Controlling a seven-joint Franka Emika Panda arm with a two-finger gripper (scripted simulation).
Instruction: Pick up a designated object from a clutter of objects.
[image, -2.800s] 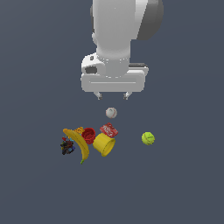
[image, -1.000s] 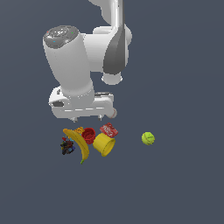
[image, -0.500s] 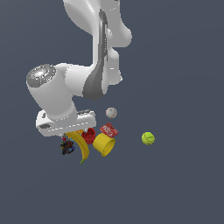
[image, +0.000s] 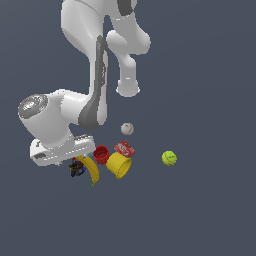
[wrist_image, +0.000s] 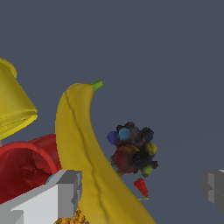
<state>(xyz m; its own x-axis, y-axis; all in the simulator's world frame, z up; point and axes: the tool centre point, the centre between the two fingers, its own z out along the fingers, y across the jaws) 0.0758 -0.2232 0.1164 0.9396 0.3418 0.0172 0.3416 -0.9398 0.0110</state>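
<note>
The designated object, a small dark lump (wrist_image: 132, 151) with blue and red-brown bits, lies right beside the yellow banana (wrist_image: 83, 148). In the exterior view the lump (image: 76, 168) sits at the left end of the clutter, next to the banana (image: 90, 171). My gripper (wrist_image: 140, 190) is open and empty, low over the lump. One finger (wrist_image: 65, 192) is over the banana and the red cup (wrist_image: 26, 166); the other finger (wrist_image: 214, 186) is over bare floor. In the exterior view the gripper (image: 70, 161) is just above the lump, its fingers mostly hidden by the hand.
The red cup (image: 101, 154), larger yellow cup (image: 119, 165) and red-and-white can (image: 124, 148) crowd beside the banana. A white ball (image: 127, 129) lies behind them and a green ball (image: 169, 158) off to the exterior view's right. A bit of orange block (wrist_image: 74, 217) shows under the finger.
The arm has swung to the exterior view's left and dropped, moving the hand from above the white ball down to just over the dark lump. The objects have not moved.
</note>
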